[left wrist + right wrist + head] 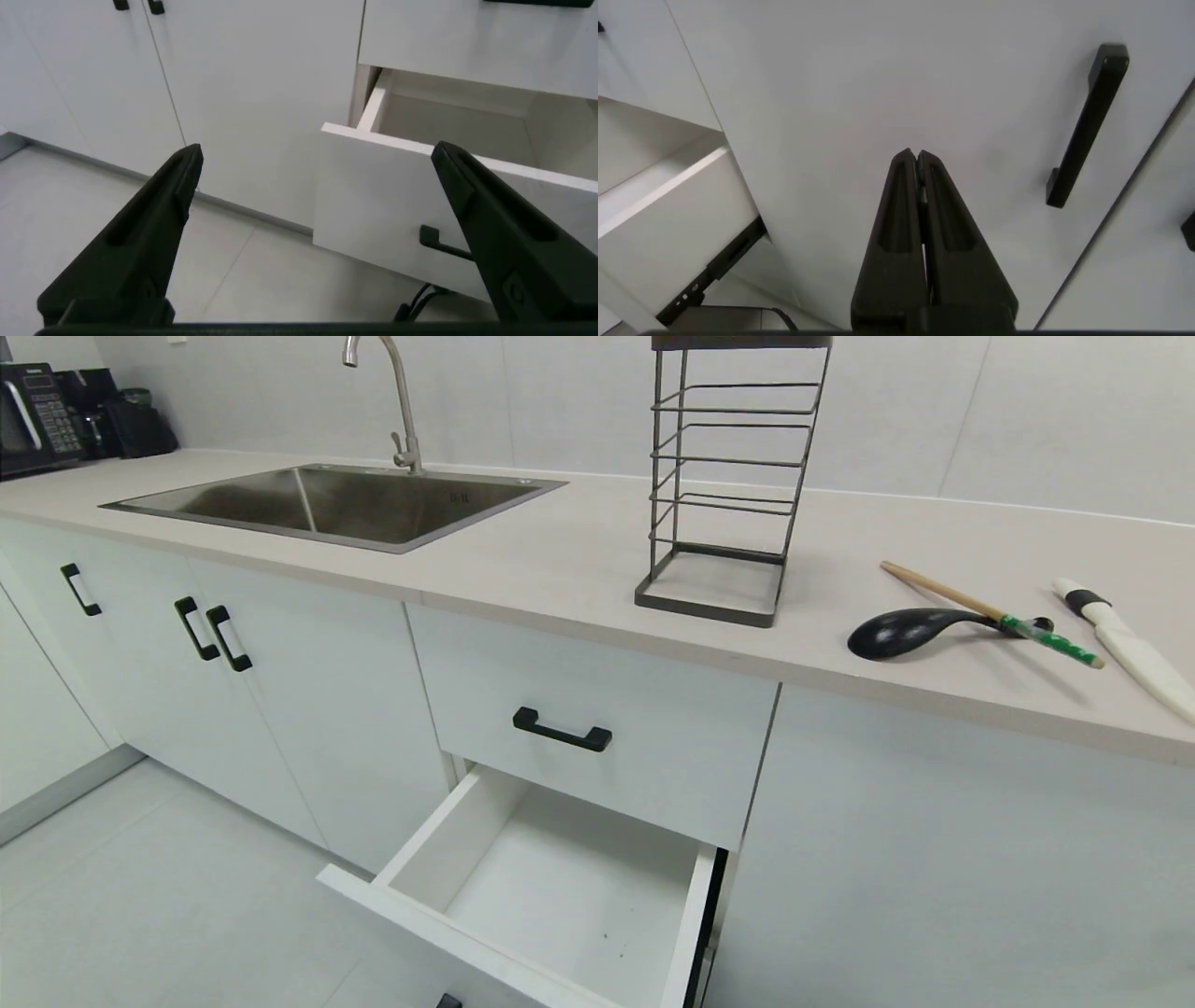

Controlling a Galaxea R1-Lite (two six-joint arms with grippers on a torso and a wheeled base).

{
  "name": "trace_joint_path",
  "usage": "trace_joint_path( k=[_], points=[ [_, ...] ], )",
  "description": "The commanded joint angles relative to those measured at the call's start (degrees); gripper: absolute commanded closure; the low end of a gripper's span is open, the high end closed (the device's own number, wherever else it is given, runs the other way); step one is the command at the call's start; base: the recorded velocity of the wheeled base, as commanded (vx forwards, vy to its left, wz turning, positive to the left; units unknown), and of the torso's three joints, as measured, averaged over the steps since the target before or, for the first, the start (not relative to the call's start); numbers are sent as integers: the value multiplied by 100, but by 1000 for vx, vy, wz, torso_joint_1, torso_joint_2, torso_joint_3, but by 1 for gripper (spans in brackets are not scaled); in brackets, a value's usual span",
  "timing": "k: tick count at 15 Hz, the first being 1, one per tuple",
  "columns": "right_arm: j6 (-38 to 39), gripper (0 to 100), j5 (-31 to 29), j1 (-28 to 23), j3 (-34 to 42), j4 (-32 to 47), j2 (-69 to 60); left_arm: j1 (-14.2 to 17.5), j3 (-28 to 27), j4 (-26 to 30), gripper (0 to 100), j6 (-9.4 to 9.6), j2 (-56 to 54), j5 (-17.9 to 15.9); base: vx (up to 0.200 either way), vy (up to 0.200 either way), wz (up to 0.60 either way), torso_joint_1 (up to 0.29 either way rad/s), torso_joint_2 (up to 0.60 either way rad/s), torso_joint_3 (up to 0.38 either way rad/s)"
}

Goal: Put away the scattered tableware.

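Note:
On the right of the countertop (579,560) lie a black ladle (901,632), a wooden chopstick with a green tip (990,613) across its handle, and a white knife (1130,647) beside them. Below the counter the lower drawer (551,887) stands pulled out, and its inside is bare. My left gripper (313,163) is open, low in front of that drawer's front panel (411,205). My right gripper (918,173) is shut with nothing in it, facing a white cabinet door (878,84) beside the open drawer.
A dark wire rack (728,485) stands on the counter left of the utensils. A steel sink (336,504) with a tap (397,401) lies further left. The upper drawer (597,728) is closed. Cabinet doors with black handles (215,635) line the left.

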Motion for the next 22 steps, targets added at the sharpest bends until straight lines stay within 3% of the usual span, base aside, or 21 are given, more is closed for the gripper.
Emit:
trace_joint_path(
  k=[1, 4, 15, 19, 22],
  points=[
    [-2, 100, 4, 1, 3, 1, 0, 1, 0, -11, 0, 0, 11, -2, 0, 0, 0, 203, -46, -95],
    [-2, 100, 4, 1, 12, 1, 0, 1, 0, -2, 0, 0, 11, -2, 0, 0, 0, 250, -150, -170],
    [-2, 100, 4, 1, 12, 1, 0, 1, 0, -2, 0, 0, 11, -2, 0, 0, 0, 195, -536, -208],
    [-2, 100, 4, 1, 12, 1, 0, 1, 0, -2, 0, 0, 11, -2, 0, 0, 0, 370, -494, -237],
    [-20, 100, 12, 1, 3, 1, 0, 1, 0, -2, 0, 0, 11, -2, 0, 0, 0, 116, -199, -93]
  ],
)
